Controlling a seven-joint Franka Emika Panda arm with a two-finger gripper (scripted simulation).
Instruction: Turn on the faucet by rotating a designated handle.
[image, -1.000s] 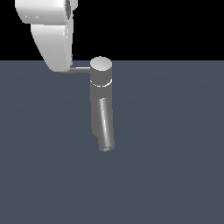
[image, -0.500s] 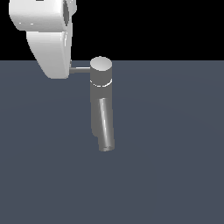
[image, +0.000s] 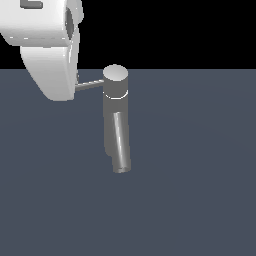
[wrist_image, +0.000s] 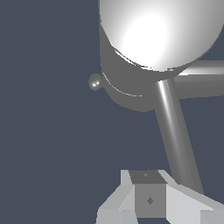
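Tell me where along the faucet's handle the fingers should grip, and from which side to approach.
Grip the handle near its free outer end, far from the faucet cap, probably giving the most leverage for turning. It is a thin straight rod projecting towards the exterior view's left, so coming from above with one finger on each side should suit it. The gripper already hides that outer end.

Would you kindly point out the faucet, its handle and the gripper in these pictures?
faucet (image: 115, 75), exterior view, on its flat round cap.
handle (image: 91, 85), exterior view, midway along the thin rod's visible part.
gripper (image: 50, 70), exterior view, on its white body, which covers the rod's far end.
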